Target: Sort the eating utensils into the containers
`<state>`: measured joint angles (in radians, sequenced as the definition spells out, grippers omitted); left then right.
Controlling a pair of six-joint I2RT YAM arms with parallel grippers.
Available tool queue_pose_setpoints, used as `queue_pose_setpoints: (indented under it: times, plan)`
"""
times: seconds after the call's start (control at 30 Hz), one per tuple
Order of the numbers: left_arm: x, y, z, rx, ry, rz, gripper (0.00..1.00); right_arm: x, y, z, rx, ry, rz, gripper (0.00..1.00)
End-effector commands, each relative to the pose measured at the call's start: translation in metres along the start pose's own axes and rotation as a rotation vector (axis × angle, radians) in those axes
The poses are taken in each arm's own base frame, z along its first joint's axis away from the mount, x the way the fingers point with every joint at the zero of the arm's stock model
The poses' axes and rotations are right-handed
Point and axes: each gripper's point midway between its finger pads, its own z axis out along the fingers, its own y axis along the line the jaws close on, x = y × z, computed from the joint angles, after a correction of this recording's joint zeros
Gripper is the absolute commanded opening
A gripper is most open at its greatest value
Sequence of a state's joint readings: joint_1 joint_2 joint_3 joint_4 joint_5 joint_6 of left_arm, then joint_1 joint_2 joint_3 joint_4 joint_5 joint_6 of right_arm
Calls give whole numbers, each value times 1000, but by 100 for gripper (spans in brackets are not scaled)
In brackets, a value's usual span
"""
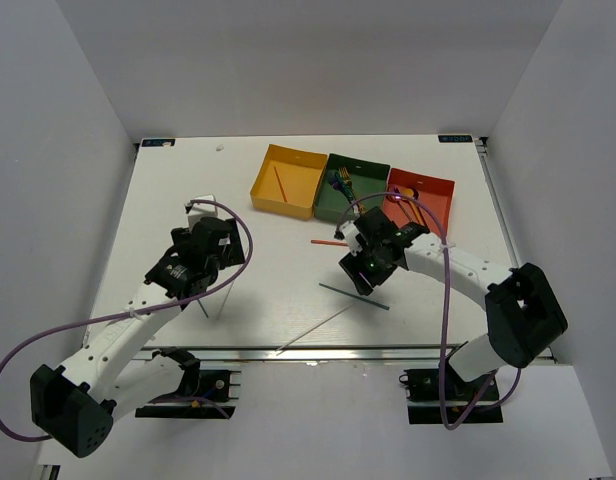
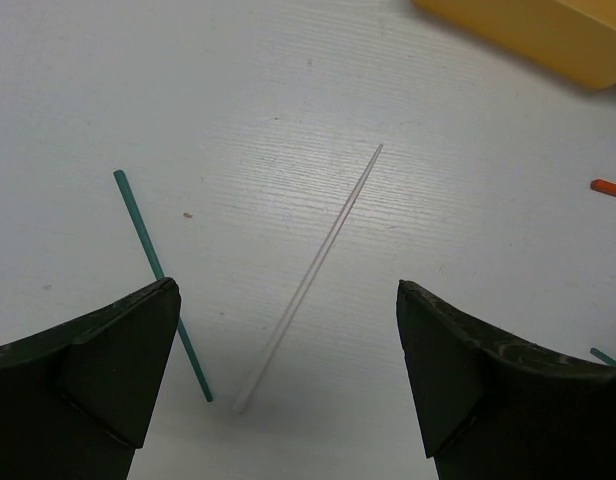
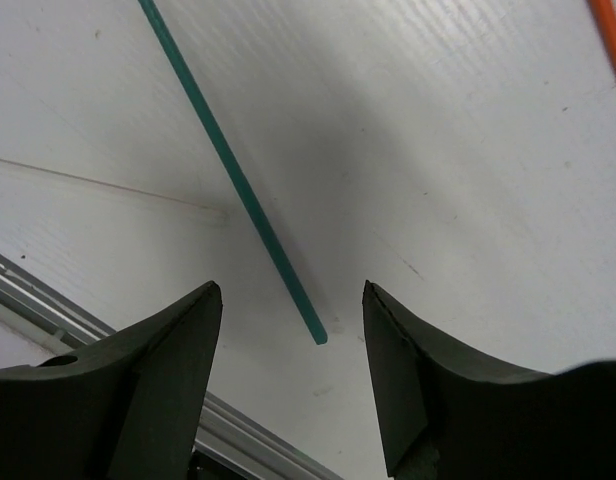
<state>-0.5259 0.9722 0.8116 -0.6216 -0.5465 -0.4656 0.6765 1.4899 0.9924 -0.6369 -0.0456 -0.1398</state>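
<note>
Three trays stand at the back: yellow (image 1: 288, 180) with a red chopstick, dark green (image 1: 360, 190) with forks, red-orange (image 1: 428, 200) with spoons. A red chopstick (image 1: 328, 241) lies on the table. My right gripper (image 1: 363, 270) is open and hovers over the end of a green chopstick (image 3: 238, 180), which also shows in the top view (image 1: 353, 297). A pale chopstick (image 1: 313, 332) lies near the front edge. My left gripper (image 1: 198, 255) is open above a second pale chopstick (image 2: 308, 275), with a second green chopstick (image 2: 148, 245) beside its left finger.
The table's front metal rail (image 3: 48, 305) is close below the right gripper. The yellow tray's corner (image 2: 548, 35) and the red chopstick's tip (image 2: 610, 188) show at the right of the left wrist view. White walls enclose the table.
</note>
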Motion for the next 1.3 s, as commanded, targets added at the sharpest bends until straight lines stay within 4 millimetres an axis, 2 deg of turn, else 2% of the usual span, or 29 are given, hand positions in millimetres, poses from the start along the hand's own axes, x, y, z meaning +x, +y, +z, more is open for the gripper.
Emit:
queue_pose_setpoints:
  times: [0.0, 0.2, 0.33, 0.47, 0.63, 0.87, 0.97, 1.03, 1.13, 1.23, 1.27]
  plan:
    - [0, -3, -1, 19, -5, 5, 98, 12, 9, 1, -38, 32, -36, 63]
    - [0, -4, -1, 26, 0, 9, 98, 33, 2, 18, 3, 117, -34, 56]
    - [1, -5, -1, 31, 2, 10, 98, 32, 2, 25, -4, 112, -43, 54]
    - [0, -6, -1, 36, 0, 10, 98, 40, -4, 36, 21, 153, -35, 54]
    - [1, -6, -2, 42, 0, 11, 98, 47, -15, 44, 87, 176, -26, 45]
    - [0, -8, -2, 52, 1, 10, 98, 49, -22, 57, 122, 165, -17, 12]
    - [1, -8, -2, 53, 3, 11, 98, 44, -25, 59, 114, 147, 3, 1]
    - [1, -8, -2, 52, 2, 11, 98, 40, -30, 59, 126, 139, 12, 0]
    - [1, -7, -2, 48, -1, 10, 98, 22, -29, 48, 114, 88, -17, 0]
    - [0, -7, -2, 49, -2, 8, 98, -11, -24, 22, 92, -36, -59, 0]
    - [1, -7, -2, 48, 0, 10, 98, -28, -23, 10, 87, -96, -72, 0]
